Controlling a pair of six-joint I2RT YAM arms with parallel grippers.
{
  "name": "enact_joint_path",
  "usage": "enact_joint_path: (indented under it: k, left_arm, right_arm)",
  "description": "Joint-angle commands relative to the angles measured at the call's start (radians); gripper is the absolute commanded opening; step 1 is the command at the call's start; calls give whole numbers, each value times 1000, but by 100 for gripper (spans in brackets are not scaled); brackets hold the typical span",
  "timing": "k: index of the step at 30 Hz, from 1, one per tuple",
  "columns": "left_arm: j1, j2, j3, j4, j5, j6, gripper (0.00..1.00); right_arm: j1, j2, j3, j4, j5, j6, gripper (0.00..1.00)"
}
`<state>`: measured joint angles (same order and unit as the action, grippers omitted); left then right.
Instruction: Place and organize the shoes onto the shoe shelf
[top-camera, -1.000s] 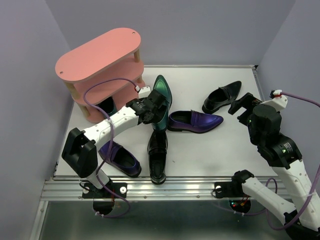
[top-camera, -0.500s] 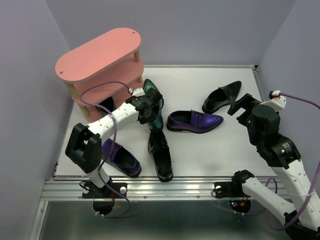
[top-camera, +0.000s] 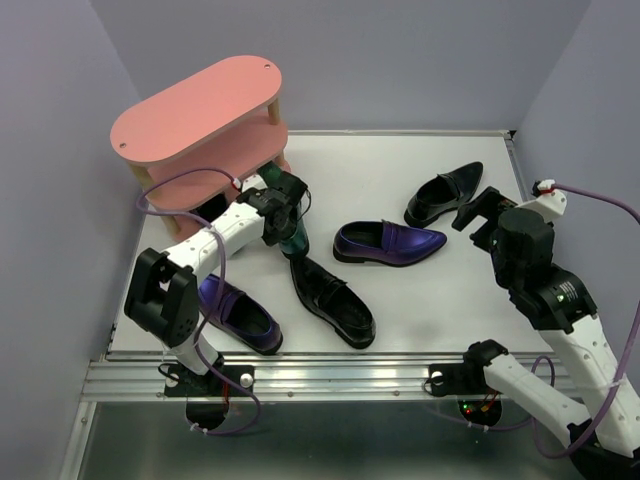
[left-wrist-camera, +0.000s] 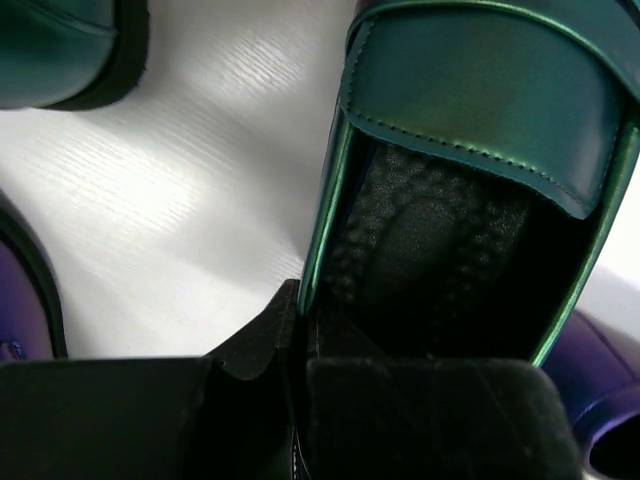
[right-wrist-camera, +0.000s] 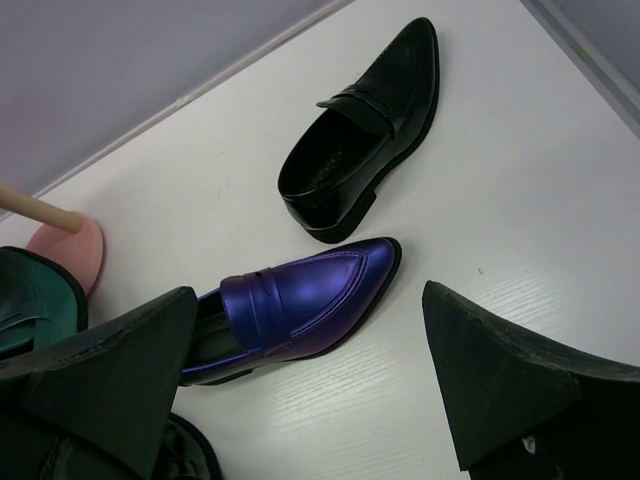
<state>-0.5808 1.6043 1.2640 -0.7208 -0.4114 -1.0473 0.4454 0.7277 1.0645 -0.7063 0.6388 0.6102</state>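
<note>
The pink shoe shelf (top-camera: 195, 105) stands at the back left. My left gripper (top-camera: 283, 203) is shut on the side wall of a green shoe (top-camera: 297, 241), right by the shelf's right end. In the left wrist view the jaws (left-wrist-camera: 300, 325) pinch the rim of this shoe (left-wrist-camera: 480, 100). A second green shoe (left-wrist-camera: 60, 45) lies close by, at the shelf's foot. My right gripper (top-camera: 478, 213) is open and empty, hovering over the table between a purple shoe (right-wrist-camera: 300, 300) and a black shoe (right-wrist-camera: 365, 140).
A black shoe (top-camera: 332, 301) lies slanted at front centre, just below the green shoe. Another purple shoe (top-camera: 240, 316) lies at the front left by the left arm's base. The shelf's pink foot (right-wrist-camera: 70, 250) shows in the right wrist view. Grey walls enclose the table.
My left gripper has carried the green shoe left and back, up to the shelf's right end. The front black shoe has swung round to a slant. The right arm has barely moved.
</note>
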Motion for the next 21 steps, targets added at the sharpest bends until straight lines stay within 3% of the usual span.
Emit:
enact_joint_path:
  k: [1,21]
  left_arm:
    - [42,-50,44,63,-159,-37,0]
    - [121,40,107,119,-211,-37,0]
  right_arm:
    - [-7,4,14,45,-5,-1,100]
    - [-7,-4,14,45,-13,-15,100]
